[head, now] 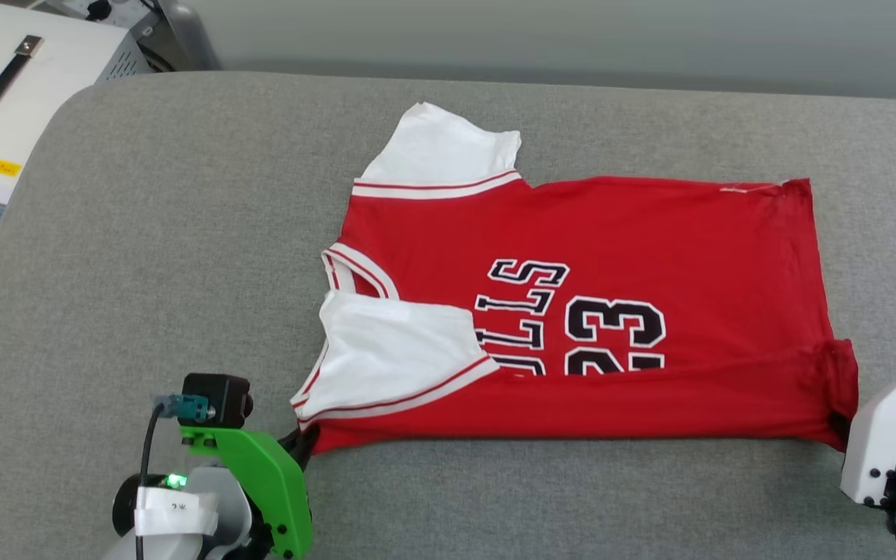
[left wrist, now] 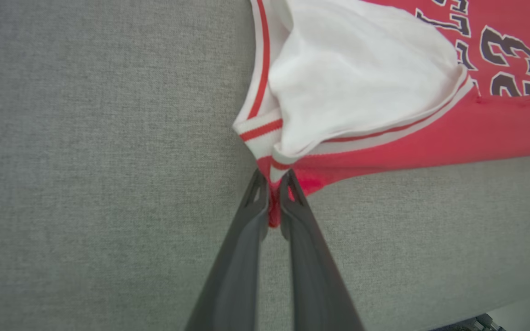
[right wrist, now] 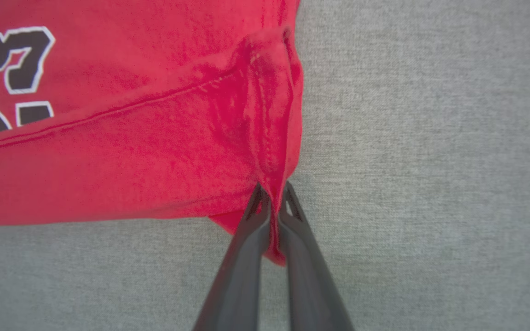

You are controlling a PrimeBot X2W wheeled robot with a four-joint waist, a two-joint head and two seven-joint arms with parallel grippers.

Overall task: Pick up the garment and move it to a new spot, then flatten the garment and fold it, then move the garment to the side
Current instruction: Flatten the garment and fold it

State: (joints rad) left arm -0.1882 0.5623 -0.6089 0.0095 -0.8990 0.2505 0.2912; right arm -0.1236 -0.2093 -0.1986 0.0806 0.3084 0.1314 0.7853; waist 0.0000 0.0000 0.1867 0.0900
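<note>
The garment (head: 611,233) lies spread across the grey padded surface (head: 183,257), neck toward the robot's left, hem toward its right. By my read the move and the flattening are done and the folding is under way. Nearest edge first: a long red band is turned up over the front, covering the lower part of the black lettering (head: 572,323), and the near white sleeve (head: 393,350) is laid in over the chest. Further back, the far white sleeve (head: 440,148) sticks out past the body, unfolded, and the far long edge lies flat. So there are more folds to come, then the shift to the side.

Now the tools! The left gripper (left wrist: 272,193) has its fingers pressed together on the near shoulder corner, red cloth and striped trim nipped between the tips. The right gripper (right wrist: 272,197) is clamped on the near hem corner, a tongue of red fabric squeezed between its fingers.
</note>
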